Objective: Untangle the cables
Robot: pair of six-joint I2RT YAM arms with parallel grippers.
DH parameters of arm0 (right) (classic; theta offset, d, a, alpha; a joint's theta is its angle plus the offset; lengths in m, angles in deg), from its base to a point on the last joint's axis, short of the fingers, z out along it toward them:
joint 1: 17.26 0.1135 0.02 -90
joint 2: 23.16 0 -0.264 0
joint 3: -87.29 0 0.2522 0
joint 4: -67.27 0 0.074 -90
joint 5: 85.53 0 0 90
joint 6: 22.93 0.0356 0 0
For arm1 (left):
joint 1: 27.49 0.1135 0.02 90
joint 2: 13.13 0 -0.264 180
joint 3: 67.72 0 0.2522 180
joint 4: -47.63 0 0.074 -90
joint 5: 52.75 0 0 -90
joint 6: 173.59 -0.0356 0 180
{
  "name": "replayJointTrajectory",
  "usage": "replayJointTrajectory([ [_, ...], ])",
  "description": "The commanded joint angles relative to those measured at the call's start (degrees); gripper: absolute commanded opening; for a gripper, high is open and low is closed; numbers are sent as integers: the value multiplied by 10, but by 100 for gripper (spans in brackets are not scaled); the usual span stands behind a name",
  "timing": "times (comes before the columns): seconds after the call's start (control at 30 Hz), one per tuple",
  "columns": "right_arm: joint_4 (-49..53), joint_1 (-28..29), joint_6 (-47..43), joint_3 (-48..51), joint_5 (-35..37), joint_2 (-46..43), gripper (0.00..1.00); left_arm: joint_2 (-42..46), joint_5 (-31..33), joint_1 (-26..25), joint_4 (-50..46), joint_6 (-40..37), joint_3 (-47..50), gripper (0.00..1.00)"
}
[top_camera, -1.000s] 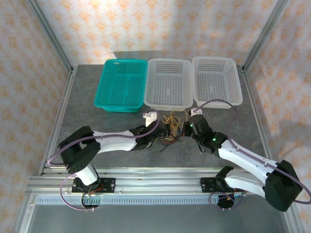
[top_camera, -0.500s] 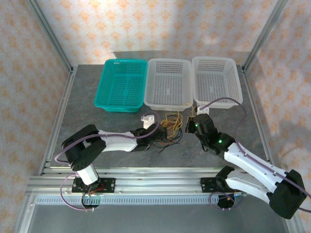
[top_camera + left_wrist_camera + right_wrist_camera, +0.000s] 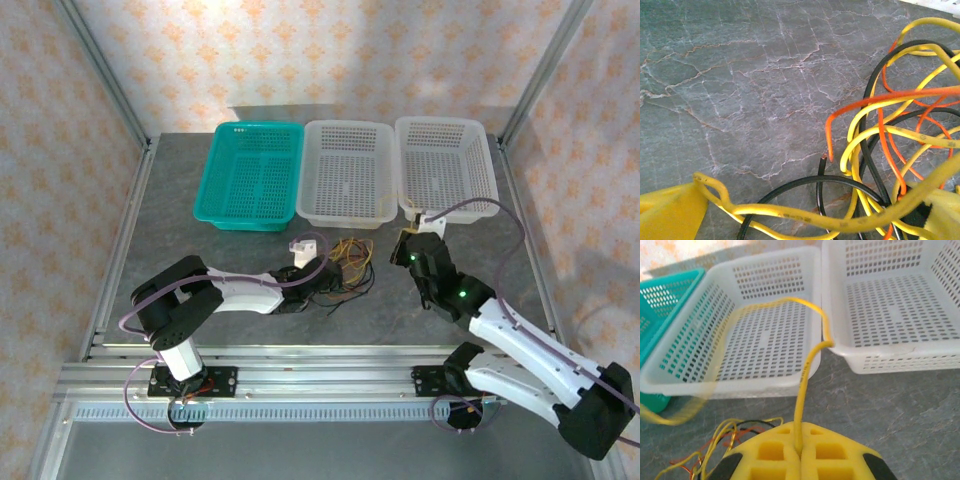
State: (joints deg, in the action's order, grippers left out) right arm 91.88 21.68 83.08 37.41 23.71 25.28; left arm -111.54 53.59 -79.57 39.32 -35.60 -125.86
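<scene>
Jaws of the right gripper (image 3: 800, 454) are pinching shut on the yellow cable (image 3: 809, 365), which is rising straight out from between the yellow fingers (image 3: 771, 452). It is bending over in front of the gap between the two white baskets and then sweeping left in a blurred arc. The right arm is reaching diagonally forward and left from its base, with that gripper (image 3: 408, 244) hanging just before the near corner of the right white basket (image 3: 440, 121).

The left gripper (image 3: 805, 220) is standing wide apart, gripping nothing, its yellow fingertips (image 3: 667, 210) showing at the lower corners of the wrist view. Between them the tangle is lying on the table: the yellow loops are crossing the orange-red cable (image 3: 880, 97) and the black cable (image 3: 805, 182), whose cut end is pointing up beside the orange-red one's tip. The left arm is folding back at the elbow and stretching its forearm low to the right, so its gripper (image 3: 328, 278) is sitting at the tangle (image 3: 350, 262), near the table's middle and well short of the baskets.

The table (image 3: 190, 245) is showing a grey, marble-veined top. A teal basket (image 3: 258, 126), the middle white basket (image 3: 348, 125) and the right white one are standing in a row along the far side. Aluminium rail (image 3: 320, 380) is running along the near edge, and wallpaper (image 3: 300, 50) with orange motifs is closing the space in.
</scene>
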Motion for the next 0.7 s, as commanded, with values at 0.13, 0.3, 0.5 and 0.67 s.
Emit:
replayJointTrajectory([
  [0.13,11,-3,2,-24,46,-34,0,-8,12,9,-18,15,25,99],
  [0.3,24,-3,12,-27,62,-36,0,-1,10,8,-18,12,26,99],
  [0.5,13,-3,32,-24,70,-44,0,53,-8,8,-1,-10,26,100],
  [0.67,-6,-3,39,-25,70,-49,0,116,-1,9,-6,-29,17,100],
])
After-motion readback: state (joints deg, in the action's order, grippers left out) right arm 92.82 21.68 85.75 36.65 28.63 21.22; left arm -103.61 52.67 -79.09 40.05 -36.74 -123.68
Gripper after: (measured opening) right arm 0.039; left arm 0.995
